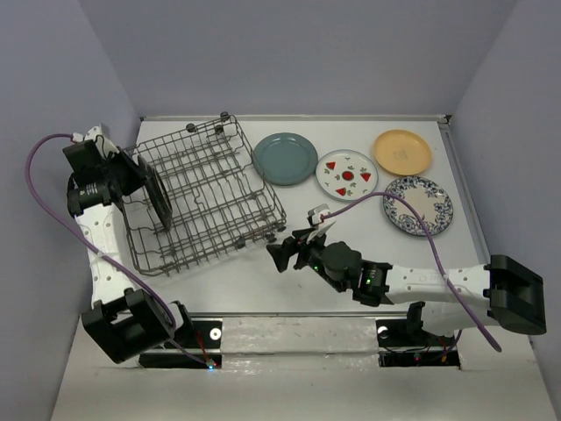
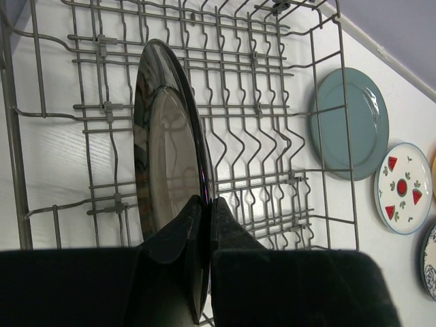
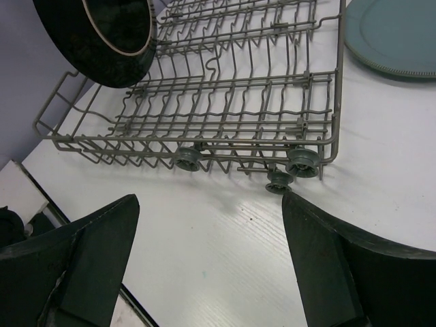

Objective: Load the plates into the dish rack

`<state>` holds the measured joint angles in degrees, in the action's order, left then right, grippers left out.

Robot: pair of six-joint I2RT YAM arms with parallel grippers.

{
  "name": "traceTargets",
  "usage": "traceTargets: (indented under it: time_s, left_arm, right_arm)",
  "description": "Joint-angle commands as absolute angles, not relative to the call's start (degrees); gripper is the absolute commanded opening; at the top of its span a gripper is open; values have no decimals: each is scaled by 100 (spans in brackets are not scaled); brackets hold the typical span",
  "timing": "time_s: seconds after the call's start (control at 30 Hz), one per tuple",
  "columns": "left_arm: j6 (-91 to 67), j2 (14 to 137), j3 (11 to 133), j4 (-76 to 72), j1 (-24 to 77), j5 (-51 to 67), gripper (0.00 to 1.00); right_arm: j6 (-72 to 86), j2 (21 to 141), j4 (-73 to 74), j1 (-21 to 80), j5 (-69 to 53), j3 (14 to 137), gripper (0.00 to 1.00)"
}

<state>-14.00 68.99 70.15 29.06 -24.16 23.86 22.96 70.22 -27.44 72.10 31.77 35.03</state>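
Note:
The grey wire dish rack (image 1: 210, 193) lies at the left of the table. My left gripper (image 1: 140, 175) is shut on the rim of the black-rimmed silver plate (image 1: 160, 203) and holds it on edge over the rack's left end. In the left wrist view the fingers (image 2: 206, 204) pinch this plate (image 2: 167, 150) above the tines (image 2: 256, 109). My right gripper (image 1: 280, 254) is open and empty, well above the table just off the rack's near right corner (image 3: 225, 129). The teal (image 1: 285, 158), watermelon (image 1: 346, 174), yellow-orange (image 1: 402, 152) and floral (image 1: 418, 205) plates lie flat to the right.
The rack's small wheels (image 3: 187, 160) face my right gripper (image 3: 211, 204). Lavender-grey walls close in the table on the left, back and right. A purple cable (image 1: 412, 219) arcs over the right arm near the floral plate. The teal plate (image 3: 395, 34) lies close to the rack's right rim.

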Motion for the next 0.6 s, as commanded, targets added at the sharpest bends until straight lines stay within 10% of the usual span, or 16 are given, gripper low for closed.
traceTargets:
  time_s: [0.0, 0.57]
  left_arm:
    - [-1143, 6873, 7436, 2039, -2452, 2725, 5]
    - [-1099, 7198, 6874, 1310, -2461, 2716, 5]
  right_arm:
    - [2443, 6926, -2909, 7242, 3155, 3489, 91]
    - [2408, 7101, -2909, 7242, 3305, 3533, 91]
